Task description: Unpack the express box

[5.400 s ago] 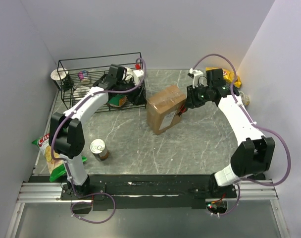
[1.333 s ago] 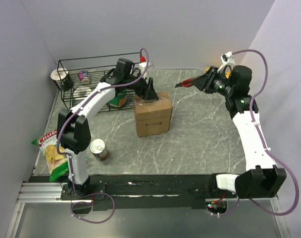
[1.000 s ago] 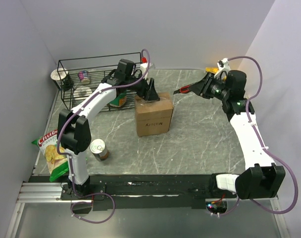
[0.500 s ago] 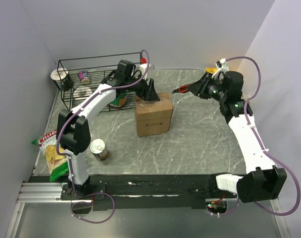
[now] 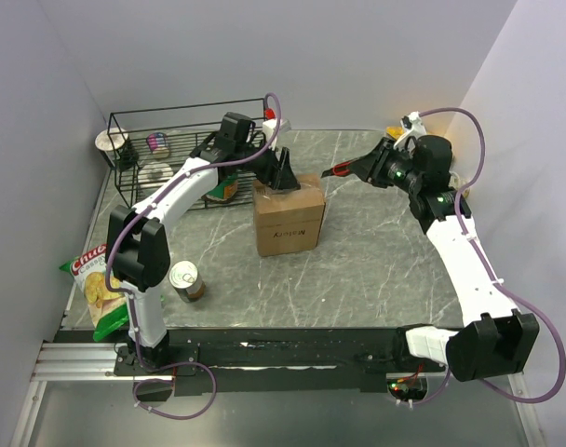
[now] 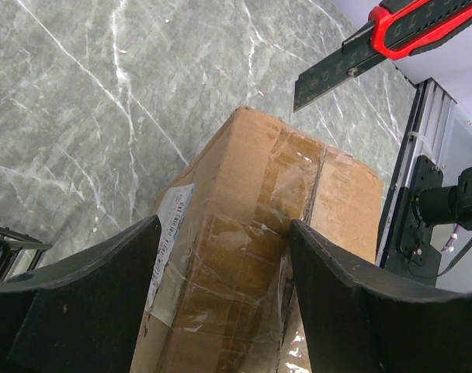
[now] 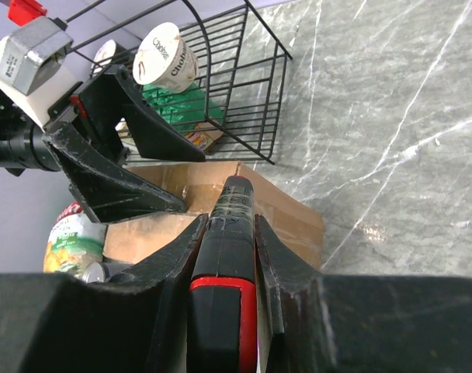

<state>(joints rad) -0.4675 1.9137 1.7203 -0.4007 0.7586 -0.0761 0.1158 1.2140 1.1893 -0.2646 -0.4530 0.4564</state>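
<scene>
Left wrist view showed the left gripper [image 6: 224, 233] spread across one end of the express box [image 6: 251, 202], seemingly resting a finger on the taped top to brace it. The right gripper [image 7: 227, 233] clenched a red-and-black box cutter [image 7: 224, 303], hovering just beside the carton. Cutting looked next: tip onto the taped seam, kept shallow. The brown box stood mid-table [image 5: 385, 270], flaps closed, tape glossy, label white.

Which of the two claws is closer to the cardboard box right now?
Left. The left claw is at the top of the cardboard box, a finger over its taped face. The right claw hangs off to the box's right, clear of it, gripping a red box cutter.
</scene>
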